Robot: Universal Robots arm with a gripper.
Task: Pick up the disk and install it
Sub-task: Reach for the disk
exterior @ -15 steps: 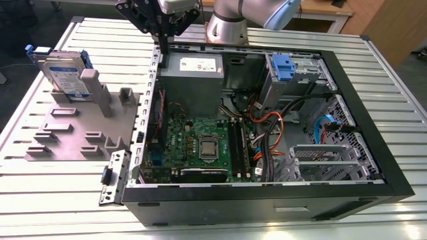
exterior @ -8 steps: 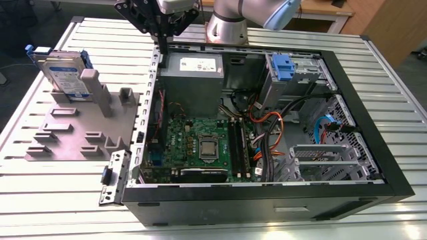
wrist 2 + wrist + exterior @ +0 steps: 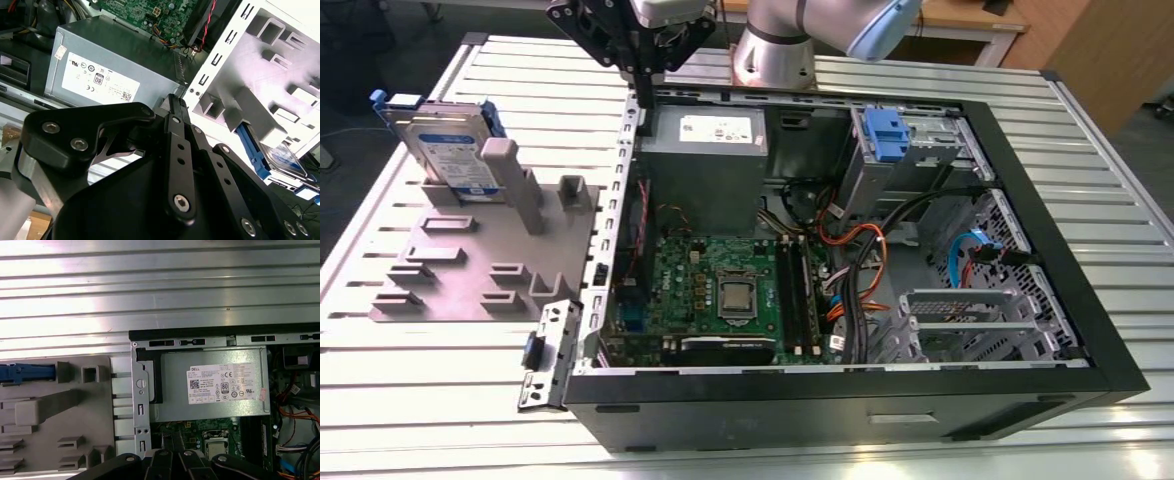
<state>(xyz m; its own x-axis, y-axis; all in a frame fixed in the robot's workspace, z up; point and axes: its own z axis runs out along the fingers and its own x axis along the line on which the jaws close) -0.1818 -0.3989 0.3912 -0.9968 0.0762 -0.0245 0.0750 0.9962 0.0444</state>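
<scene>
The open computer case [image 3: 854,400] lies on its side on the slatted metal table [image 3: 440,400], nearest the lens. Contents noted: grey power supply [image 3: 707,135], green motherboard [image 3: 720,285], a drive cage [image 3: 931,150] carrying a blue bracket [image 3: 886,135], and loose cables [image 3: 854,245]. To the exterior view's left, the grey fixture [image 3: 480,270] holds the disk [image 3: 447,150] standing on edge in a slot, well apart from the gripper [image 3: 644,80]. The gripper hangs above the case's far corner by the power supply, fingers closed together, holding nothing.
</scene>
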